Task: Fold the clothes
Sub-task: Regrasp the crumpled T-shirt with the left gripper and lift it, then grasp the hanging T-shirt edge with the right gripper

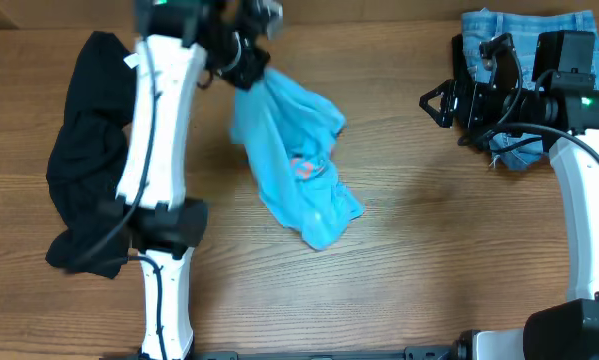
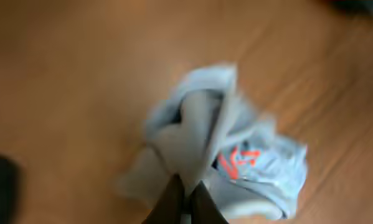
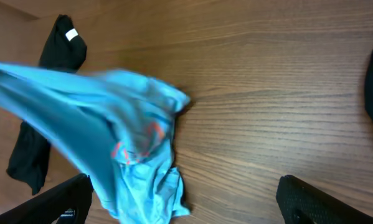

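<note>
The light-blue T-shirt (image 1: 294, 165) with pink-red lettering hangs bunched, its lower part resting on the table centre. My left gripper (image 1: 247, 62) is shut on its upper end at the back and holds it up. In the left wrist view the shirt (image 2: 236, 155) droops from the closed fingers (image 2: 187, 196). My right gripper (image 1: 437, 103) is open and empty at the right, apart from the shirt. In the right wrist view the shirt (image 3: 111, 137) lies left of centre between the spread fingers (image 3: 186, 208).
A black garment (image 1: 84, 150) lies at the left, partly under my left arm; it also shows in the right wrist view (image 3: 46, 106). Blue denim shorts (image 1: 524, 30) lie at the back right, under my right arm. The table (image 1: 419, 250) is wooden.
</note>
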### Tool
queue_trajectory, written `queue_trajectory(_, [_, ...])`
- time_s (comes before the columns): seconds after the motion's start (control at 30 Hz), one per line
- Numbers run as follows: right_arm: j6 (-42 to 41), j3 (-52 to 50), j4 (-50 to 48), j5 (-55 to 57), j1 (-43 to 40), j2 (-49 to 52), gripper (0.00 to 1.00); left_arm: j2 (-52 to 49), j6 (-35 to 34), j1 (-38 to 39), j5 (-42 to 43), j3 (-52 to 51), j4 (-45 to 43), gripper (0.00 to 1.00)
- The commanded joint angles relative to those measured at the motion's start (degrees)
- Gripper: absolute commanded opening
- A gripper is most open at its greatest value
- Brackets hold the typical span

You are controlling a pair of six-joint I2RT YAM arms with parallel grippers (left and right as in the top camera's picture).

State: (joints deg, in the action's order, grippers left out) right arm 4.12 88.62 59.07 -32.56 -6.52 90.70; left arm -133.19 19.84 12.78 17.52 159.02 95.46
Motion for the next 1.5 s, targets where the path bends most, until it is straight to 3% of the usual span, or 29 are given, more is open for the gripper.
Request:
queue_trajectory(0.0, [0.42,1.46,-0.24,-0.17,0.17,-0.09,0.98,8.68,-2.05,2.51,-0.98,16.70,1.27,0.04])
queue_trajectory(0.23, [0.46,1.44,-0.31,-5.27,0.48,-0.04,0.98,13.62,-2.05,4.17,-1.40,17.99,-0.11,0.04])
queue_trajectory(0.4, [0.39,1.44,-2.67,-5.33,6.25,3.80,0.98,13.62,-2.08,4.20,-1.38,17.99,0.46,0.04])
queue_trajectory(0.63, [-12.72,1.44,-24.15,-10.97,16.57,14.78,0.96,13.60,-2.08,4.20,-0.96,17.99,1.31,0.04])
queue_trajectory(0.73, [-14.36,1.44,-30.64,-10.29,20.46,16.74,0.93,13.60,-2.10,4.20,-0.96,17.99,1.31,0.05])
queue_trajectory(0.9, [-17.90,1.44,-36.98,-7.61,24.52,20.09,0.74,13.60,-2.32,4.17,-0.96,17.99,1.33,0.04])
queue_trajectory(1.07, [-17.66,1.46,-38.29,-4.92,24.90,21.22,0.04,13.60,-2.27,4.13,-1.27,17.99,1.31,0.05])
queue_trajectory(1.27, [-15.87,1.53,-35.34,-3.67,13.16,13.77,0.04,13.62,-2.27,4.13,-1.22,17.99,1.31,0.07])
queue_trajectory(1.4, [-15.21,1.53,-30.08,-3.32,11.41,9.31,0.04,13.62,-2.27,4.13,-1.53,17.99,1.31,0.08])
queue_trajectory(1.47, [-14.84,1.53,-27.98,-3.06,10.05,7.23,0.04,13.62,-2.29,4.13,-2.43,17.99,1.33,0.31])
